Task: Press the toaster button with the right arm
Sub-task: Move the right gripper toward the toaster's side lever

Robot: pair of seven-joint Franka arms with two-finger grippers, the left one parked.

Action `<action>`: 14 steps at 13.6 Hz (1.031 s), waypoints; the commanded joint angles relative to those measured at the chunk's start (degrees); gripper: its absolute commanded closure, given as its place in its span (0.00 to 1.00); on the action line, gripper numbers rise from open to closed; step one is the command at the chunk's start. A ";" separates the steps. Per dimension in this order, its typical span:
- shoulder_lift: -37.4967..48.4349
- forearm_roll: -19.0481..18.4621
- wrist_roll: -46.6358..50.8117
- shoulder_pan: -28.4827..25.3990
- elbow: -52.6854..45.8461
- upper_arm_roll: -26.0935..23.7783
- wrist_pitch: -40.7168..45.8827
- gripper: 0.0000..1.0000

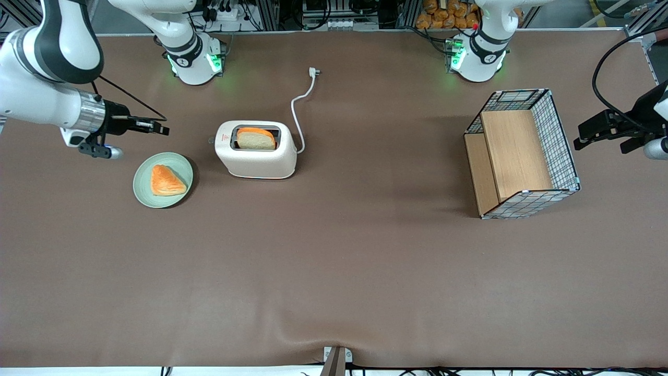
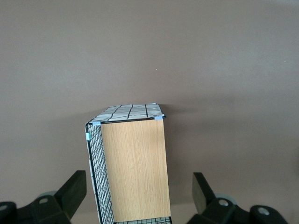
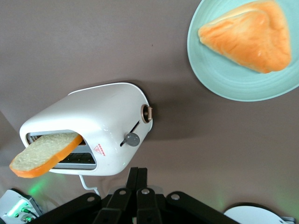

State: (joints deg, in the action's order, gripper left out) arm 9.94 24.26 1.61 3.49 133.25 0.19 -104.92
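The cream-white toaster stands on the brown table with a bread slice sticking out of its slot. Its narrow end face points toward the working arm's end of the table and carries the toaster button, a small grey knob, beside a round copper-rimmed dial. The right arm's gripper hangs above the table, short of that end face and apart from it. Its slim black fingers are pressed together and hold nothing.
A pale green plate with an orange pastry lies under the gripper, a little nearer the front camera. The toaster's white cord runs away from the camera. A wire-and-wood basket sits toward the parked arm's end.
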 commanded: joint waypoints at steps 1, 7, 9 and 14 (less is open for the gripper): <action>2.01 3.25 0.24 -3.04 5.52 -0.01 -6.32 1.00; -0.53 4.83 0.15 -6.22 8.08 -0.01 -10.48 1.00; -2.90 4.92 -0.29 -6.39 8.17 -0.10 -12.40 1.00; -4.49 7.82 -2.22 -6.48 9.92 -0.10 -12.94 1.00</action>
State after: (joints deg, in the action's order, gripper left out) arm 4.97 29.56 1.24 -2.47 141.34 -0.09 -116.20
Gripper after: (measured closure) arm 0.991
